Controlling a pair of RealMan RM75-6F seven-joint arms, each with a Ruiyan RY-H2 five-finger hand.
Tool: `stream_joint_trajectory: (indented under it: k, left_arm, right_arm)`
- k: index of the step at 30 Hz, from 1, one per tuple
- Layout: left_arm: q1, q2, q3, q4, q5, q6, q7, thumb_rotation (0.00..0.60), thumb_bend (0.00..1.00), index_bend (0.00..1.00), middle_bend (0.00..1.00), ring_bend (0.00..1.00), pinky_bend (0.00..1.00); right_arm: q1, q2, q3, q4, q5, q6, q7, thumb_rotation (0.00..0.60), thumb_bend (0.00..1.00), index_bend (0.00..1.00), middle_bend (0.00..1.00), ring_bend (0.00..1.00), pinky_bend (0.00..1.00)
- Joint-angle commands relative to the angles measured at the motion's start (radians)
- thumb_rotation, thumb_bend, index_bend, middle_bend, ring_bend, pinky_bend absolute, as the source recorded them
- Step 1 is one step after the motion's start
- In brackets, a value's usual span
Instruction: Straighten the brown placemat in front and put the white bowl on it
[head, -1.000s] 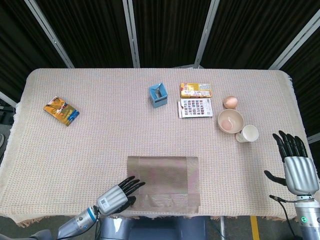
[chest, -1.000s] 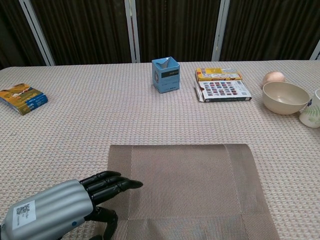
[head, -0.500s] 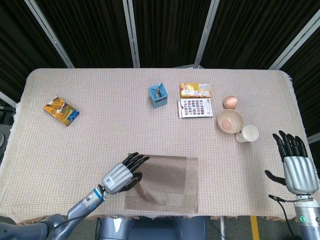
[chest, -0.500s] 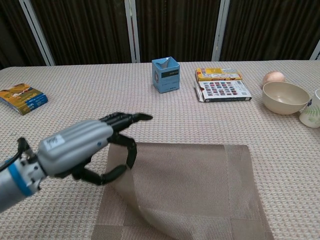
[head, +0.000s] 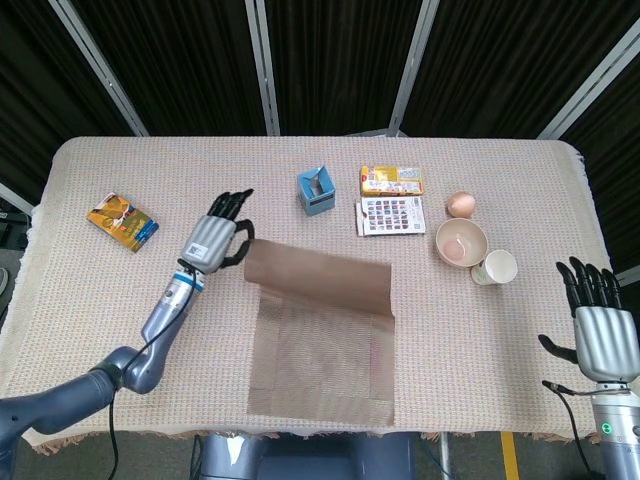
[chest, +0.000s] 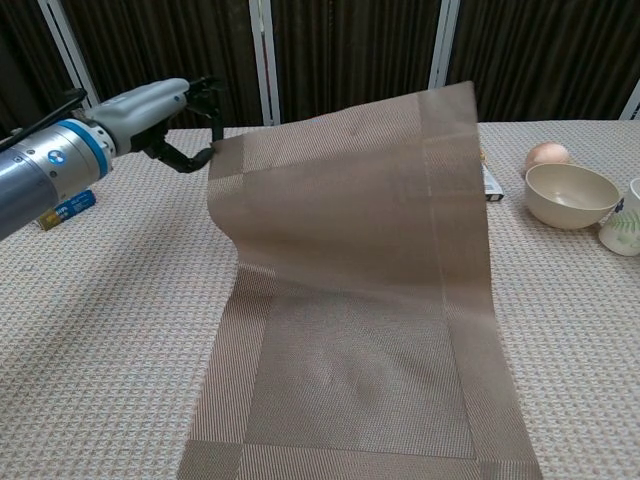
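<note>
one sec back placemat (head: 320, 330) lay folded at desk (head: 100, 300) front; left hand (head: 212, 238) since pinched near corner w/ fingers (chest: 190, 158), lifted, unfolding it. right hand (head: 597, 330) idle, open. white bowl (head: 461, 241) far right, untouched.

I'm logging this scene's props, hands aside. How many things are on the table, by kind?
Placemat: 1
Bowl: 1
Cup: 1
Egg: 1
Blue box: 1
Flat packs or booklets: 3
Total: 8
</note>
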Motion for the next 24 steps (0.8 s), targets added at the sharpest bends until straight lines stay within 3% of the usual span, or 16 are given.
stream_joint_trajectory:
  k: [1,6,8,12,13,19,24]
  left_arm:
    - [0.003,0.017,-0.005,0.08,-0.049,-0.019,-0.024,0.6,0.49,0.72,0.0,0.0,0.0]
    - [0.039,0.038,0.033,0.122,-0.059,-0.01,-0.047,0.6,0.49,0.72,0.0,0.0,0.0]
    - [0.059,0.049,0.053,0.126,-0.06,-0.004,-0.048,0.6,0.46,0.65,0.0,0.0,0.0]
    - [0.101,0.079,0.084,0.106,-0.066,0.017,-0.046,0.6,0.04,0.05,0.0,0.0,0.0]
    - [0.114,0.093,0.088,0.091,-0.076,0.016,-0.04,0.6,0.0,0.0,0.0,0.0,0.0]
    - [0.182,0.194,0.097,-0.065,-0.091,0.092,-0.01,0.6,0.0,0.0,0.0,0.0,0.0]
    - [0.237,0.338,0.114,-0.273,-0.106,0.158,0.15,0.6,0.0,0.0,0.0,0.0,0.0]
  right_arm:
    - [0.001,-0.001,-0.002,0.0,-0.002,-0.001,-0.003,0.6,0.0,0.0,0.0,0.0,0.0]
    - [0.001,-0.002,-0.003,-0.002,-0.004,-0.002,-0.003,0.6,0.0,0.0,0.0,0.0,0.0]
    - [0.001,-0.001,-0.003,-0.004,-0.006,-0.001,-0.001,0.6,0.0,0.0,0.0,0.0,0.0]
    - [0.0,0.0,-0.006,-0.008,-0.01,-0.001,0.001,0.6,0.0,0.0,0.0,0.0,0.0]
    - [0.0,0.001,-0.008,-0.009,-0.012,-0.002,0.002,0.6,0.0,0.0,0.0,0.0,0.0]
    - [0.007,0.002,-0.026,-0.012,-0.032,-0.027,0.006,0.6,0.0,0.0,0.0,0.0,0.0]
    - [0.044,0.009,-0.058,-0.012,-0.065,-0.117,0.027,0.6,0.0,0.0,0.0,0.0,0.0]
